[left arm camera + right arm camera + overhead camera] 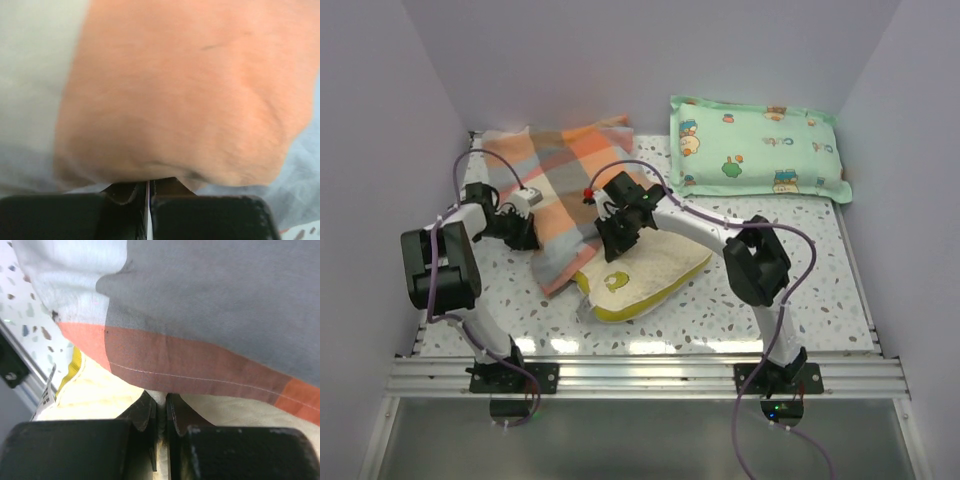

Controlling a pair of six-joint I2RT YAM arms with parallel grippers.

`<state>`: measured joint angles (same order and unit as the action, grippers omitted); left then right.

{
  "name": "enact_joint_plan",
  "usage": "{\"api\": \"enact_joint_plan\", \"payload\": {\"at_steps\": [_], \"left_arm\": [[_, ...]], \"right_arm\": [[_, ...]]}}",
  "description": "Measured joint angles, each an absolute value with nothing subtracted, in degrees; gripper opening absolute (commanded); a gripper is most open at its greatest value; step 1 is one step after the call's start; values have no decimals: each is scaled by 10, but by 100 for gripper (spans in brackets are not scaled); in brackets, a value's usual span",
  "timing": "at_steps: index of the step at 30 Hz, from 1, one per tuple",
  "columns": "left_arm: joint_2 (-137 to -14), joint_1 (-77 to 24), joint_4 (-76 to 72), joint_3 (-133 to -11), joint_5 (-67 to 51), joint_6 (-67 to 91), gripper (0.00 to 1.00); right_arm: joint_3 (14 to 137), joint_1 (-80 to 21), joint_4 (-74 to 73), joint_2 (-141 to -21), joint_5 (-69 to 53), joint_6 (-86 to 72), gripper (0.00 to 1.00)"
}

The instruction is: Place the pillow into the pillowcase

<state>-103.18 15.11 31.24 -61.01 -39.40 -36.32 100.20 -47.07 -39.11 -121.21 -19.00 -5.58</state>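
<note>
Left arm [440, 265], right arm [760, 262] bent inward, jaws pinching pillowcase [560, 175] and pillow

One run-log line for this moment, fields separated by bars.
left gripper: shut on pillowcase | right gripper: shut on pillow at pillowcase hem | pillow: partly under pillowcase

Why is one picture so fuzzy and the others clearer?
Left wrist: the pillowcase is pressed up close to the lens, so its orange cloth is a soft blur. Right wrist: also close, yet the hem stitching and the pillow look fairly sharp. Top external: everything is in focus, with bright glare patches along the table's near edge.
</note>
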Motion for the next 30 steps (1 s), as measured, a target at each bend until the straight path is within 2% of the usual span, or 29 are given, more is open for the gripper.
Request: {"api": "enact_joint_plan", "payload": {"at_steps": [8, 11, 15, 18, 21, 24, 27, 28, 30], "left_arm": [[-915, 103, 486, -616, -493, -492, 0], [-887, 89, 585, -674, -546, -530, 0], [-873, 89, 640, -783, -608, -518, 0], [-849, 86, 602, -841, -645, -424, 0], [-809, 78, 455, -850, -653, -263, 0], [-784, 53, 294, -857, -626, -93, 0], [-817, -4, 213, -891, -575, -3, 0], [-835, -24, 190, -894, -556, 13, 18], [-870, -50, 159, -884, -528, 36, 43]], "right_arm": [[1003, -396, -382, -1195, -277, -139, 0], [1010, -373, -362, -1195, -318, -187, 0], [1022, -361, -275, -1193, -386, -289, 0], [1026, -363, -169, -1188, -439, -402, 0], [1004, -363, -40, -1175, -479, -531, 0], [944, -352, 86, -1146, -510, -661, 0], [873, -328, 171, -1128, -539, -742, 0], [849, -314, 192, -1127, -548, -757, 0], [808, -278, 206, -1134, -553, -768, 0]]}}
